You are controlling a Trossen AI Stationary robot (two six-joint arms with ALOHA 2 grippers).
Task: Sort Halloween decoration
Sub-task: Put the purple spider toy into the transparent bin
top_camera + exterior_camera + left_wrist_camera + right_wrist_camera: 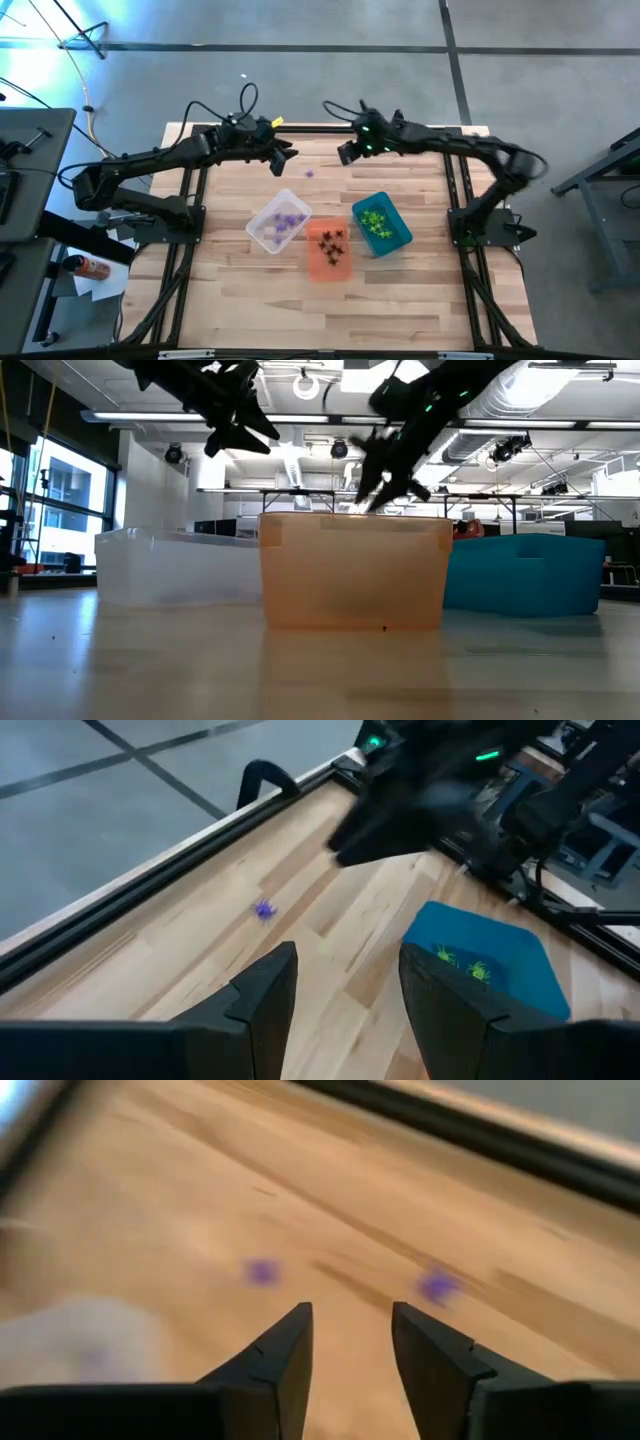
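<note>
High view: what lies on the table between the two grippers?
One purple spider trinket on bare wood, between the left gripper and the right gripper. The high view shows it; the left wrist view confirms it.

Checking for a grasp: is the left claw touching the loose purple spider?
Apart. The left wrist view shows bare wood between the left claw and purple spider.

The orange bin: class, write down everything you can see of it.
The orange bin is a rectangular, open-topped tub of translucent plastic. It stands upright on the wooden table, in the middle of the row, between the clear bin and the teal bin. Small black spiders lie inside. No claw touches it.
</note>
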